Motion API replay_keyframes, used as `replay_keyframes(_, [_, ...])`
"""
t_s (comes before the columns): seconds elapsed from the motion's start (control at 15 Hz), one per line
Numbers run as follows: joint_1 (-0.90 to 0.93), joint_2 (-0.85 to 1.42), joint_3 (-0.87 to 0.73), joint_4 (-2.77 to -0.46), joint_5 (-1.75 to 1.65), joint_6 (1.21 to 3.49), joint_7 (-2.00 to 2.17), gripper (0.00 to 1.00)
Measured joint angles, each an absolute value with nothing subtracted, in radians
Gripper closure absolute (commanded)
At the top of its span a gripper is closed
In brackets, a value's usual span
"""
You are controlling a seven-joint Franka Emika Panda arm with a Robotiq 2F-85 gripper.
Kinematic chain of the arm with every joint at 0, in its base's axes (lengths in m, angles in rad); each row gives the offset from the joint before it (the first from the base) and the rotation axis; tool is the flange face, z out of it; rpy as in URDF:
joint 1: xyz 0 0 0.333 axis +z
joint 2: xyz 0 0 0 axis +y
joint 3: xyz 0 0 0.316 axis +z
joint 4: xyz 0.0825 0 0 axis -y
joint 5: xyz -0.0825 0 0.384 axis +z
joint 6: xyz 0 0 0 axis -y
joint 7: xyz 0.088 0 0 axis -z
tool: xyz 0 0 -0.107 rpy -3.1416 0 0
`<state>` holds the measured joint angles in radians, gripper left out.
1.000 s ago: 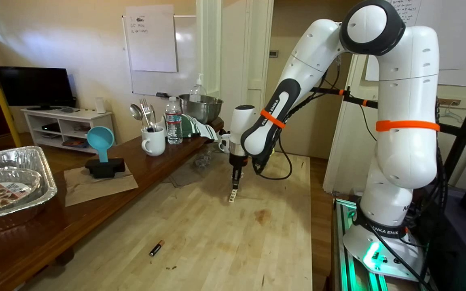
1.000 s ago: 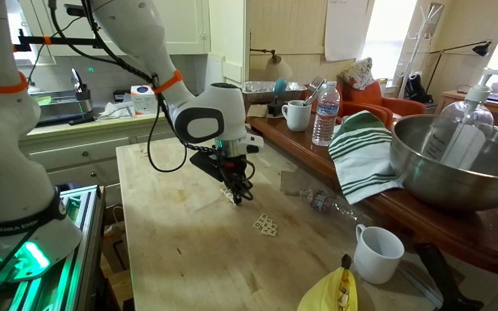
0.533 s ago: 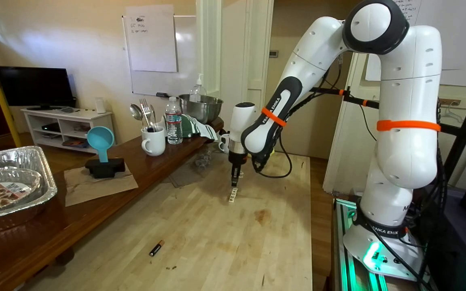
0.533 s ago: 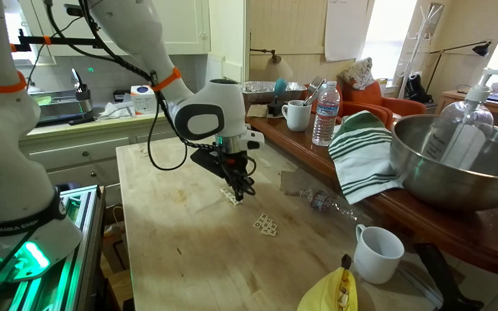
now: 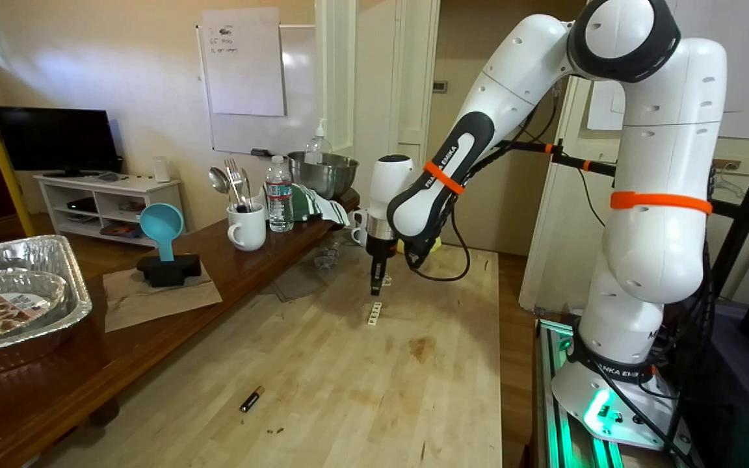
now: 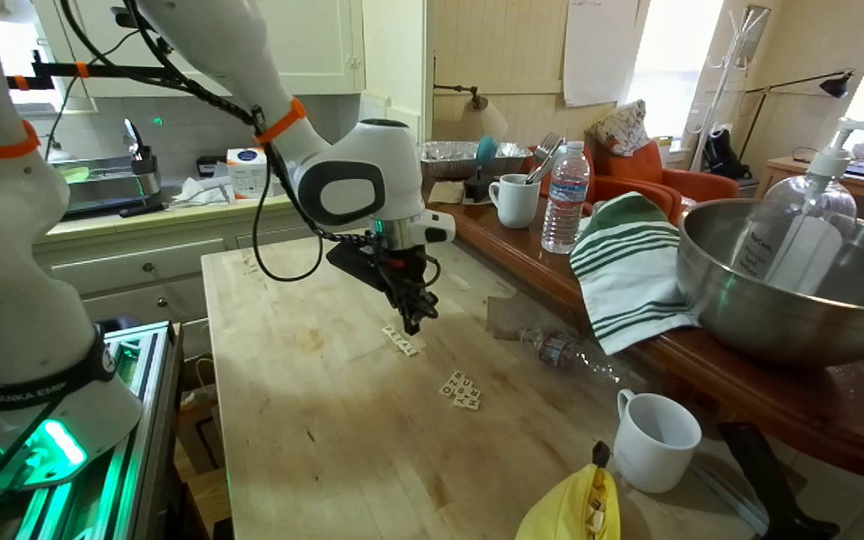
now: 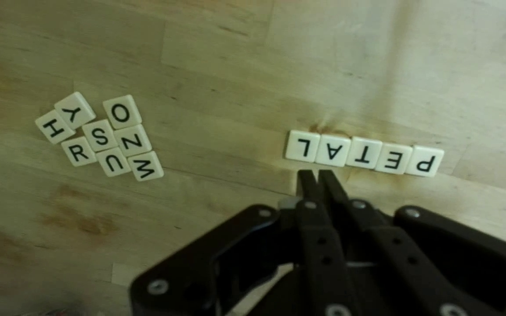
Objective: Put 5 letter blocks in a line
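Observation:
Several cream letter tiles lie in a tight, nearly straight row on the table. In the wrist view the row (image 7: 363, 152) reads PETAL upside down, with the L at the left end. The row also shows in both exterior views (image 5: 374, 314) (image 6: 400, 341). A loose cluster of other tiles (image 7: 99, 136) with letters such as H, Y, S, O lies apart from the row. The cluster also shows in an exterior view (image 6: 462, 390). My gripper (image 7: 316, 173) has its fingertips nearly together with nothing between them. It hangs above the table (image 6: 412, 330) near the L end.
A battery (image 5: 251, 399) lies on the table. A yellow pouch (image 6: 574, 506), a white mug (image 6: 655, 442), a black-handled item (image 6: 777, 480) and a clear bottle on its side (image 6: 563, 352) are beyond the cluster. A raised wooden counter (image 5: 153, 351) runs along the table.
My gripper has risen from the end of the row, so the whole row now shows in both exterior views. The tiles have not visibly moved.

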<state>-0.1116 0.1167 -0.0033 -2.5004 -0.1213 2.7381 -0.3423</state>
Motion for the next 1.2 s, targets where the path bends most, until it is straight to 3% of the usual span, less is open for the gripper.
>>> replay_keyframes(0.53, [-0.073, 0.002, 0.009, -2.527, -0.063, 2.609, -0.353, 0.02])
replay_keyframes(1.2, [-0.054, -0.07, -0.001, -2.55, -0.029, 2.548, -0.349, 0.0])
